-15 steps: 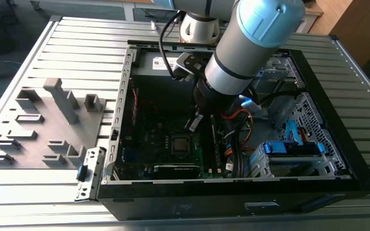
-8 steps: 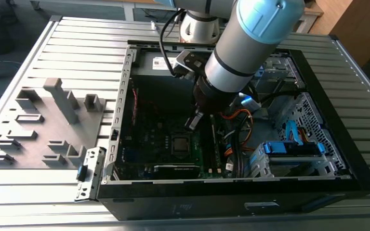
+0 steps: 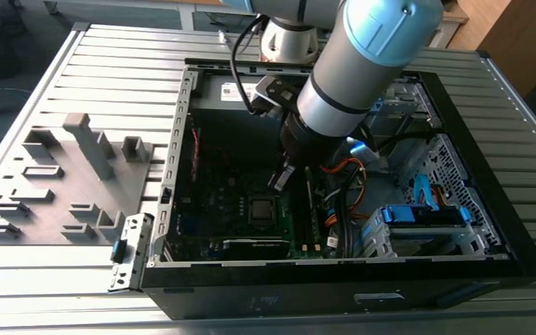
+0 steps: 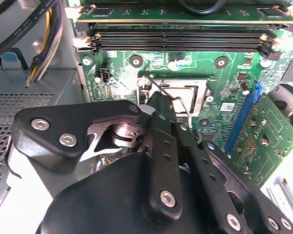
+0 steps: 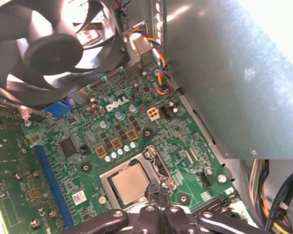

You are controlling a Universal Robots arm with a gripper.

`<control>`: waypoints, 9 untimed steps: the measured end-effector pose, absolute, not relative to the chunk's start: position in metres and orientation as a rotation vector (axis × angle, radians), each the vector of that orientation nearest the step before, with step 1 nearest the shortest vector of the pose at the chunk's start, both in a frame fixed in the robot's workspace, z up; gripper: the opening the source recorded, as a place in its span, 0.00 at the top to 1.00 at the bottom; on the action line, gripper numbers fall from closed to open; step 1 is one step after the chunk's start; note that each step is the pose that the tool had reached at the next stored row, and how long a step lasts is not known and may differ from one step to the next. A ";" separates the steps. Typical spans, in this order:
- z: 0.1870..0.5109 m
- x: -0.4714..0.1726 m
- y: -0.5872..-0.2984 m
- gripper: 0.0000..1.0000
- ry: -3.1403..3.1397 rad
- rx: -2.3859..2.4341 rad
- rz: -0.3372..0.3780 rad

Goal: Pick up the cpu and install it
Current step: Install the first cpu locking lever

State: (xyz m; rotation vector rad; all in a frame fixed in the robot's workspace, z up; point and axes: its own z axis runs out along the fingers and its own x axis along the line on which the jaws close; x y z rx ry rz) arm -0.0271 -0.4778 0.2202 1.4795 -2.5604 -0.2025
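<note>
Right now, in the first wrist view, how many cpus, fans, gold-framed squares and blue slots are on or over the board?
cpu: 1
fan: 1
gold-framed squares: 3
blue slot: 1
Total: 6

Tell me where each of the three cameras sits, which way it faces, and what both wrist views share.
Exterior view: off the arm, above the table, looking down into the open computer case; the arm reaches inside.
First wrist view: on the arm, looking down at the motherboard, fan and the cpu in its socket; the hand shows.
Second wrist view: on the arm, looking past the hand at the socket.
Both wrist views share the cpu.
</note>
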 end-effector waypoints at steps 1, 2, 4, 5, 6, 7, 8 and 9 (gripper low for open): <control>0.220 -0.027 -0.479 0.89 -2.560 1.479 -0.201; 0.220 -0.027 -0.480 0.89 -2.560 1.479 -0.200; 0.219 -0.027 -0.482 0.89 -2.560 1.478 -0.199; 0.219 -0.027 -0.483 0.89 -2.561 1.477 -0.199; 0.218 -0.027 -0.484 0.89 -2.562 1.475 -0.199; 0.217 -0.027 -0.485 0.89 -2.564 1.472 -0.199; 0.217 -0.027 -0.486 0.89 -2.567 1.469 -0.199; 0.216 -0.027 -0.487 0.89 -2.571 1.465 -0.199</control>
